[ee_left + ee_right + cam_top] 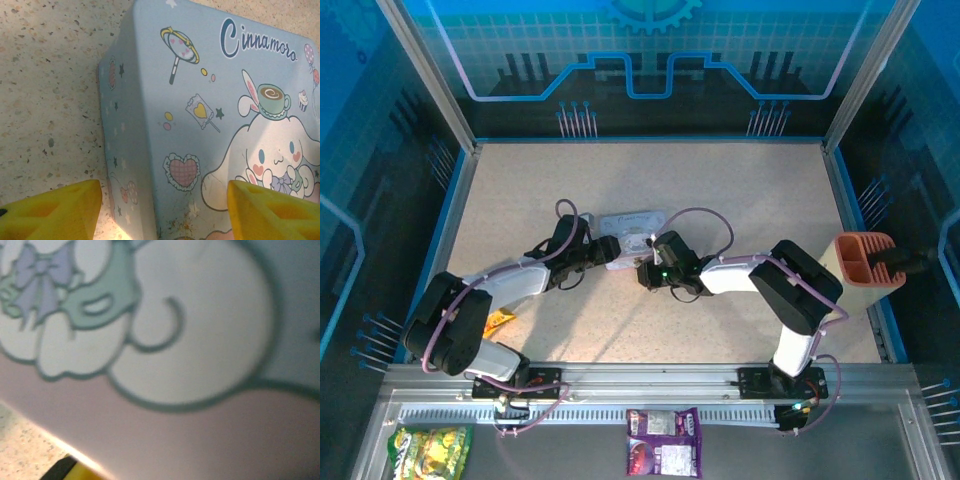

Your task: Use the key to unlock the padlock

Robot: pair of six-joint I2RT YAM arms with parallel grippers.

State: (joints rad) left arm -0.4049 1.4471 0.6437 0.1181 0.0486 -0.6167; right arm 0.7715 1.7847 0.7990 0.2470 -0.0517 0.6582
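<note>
A pastel cartoon-printed tin [632, 230] lies flat at the middle of the table. My left gripper [608, 250] is at its left end. In the left wrist view its yellow fingers [60, 215] stand wide apart. One is over the table and the other over the lid, with the tin's [200, 100] corner edge between them, so the left gripper [165, 217] is open. My right gripper [646, 268] is pressed close to the tin's near edge. The right wrist view gives a blurred lid [190, 340] and one yellow fingertip [75, 472]. The padlock and the key are hidden.
An orange slotted holder [865, 262] sits at the table's right edge. A small yellow packet [500, 320] lies beside the left arm. Snack bags, one green-yellow [430, 450] and one purple [663, 442], lie on the near ledge. Glass walls enclose the table.
</note>
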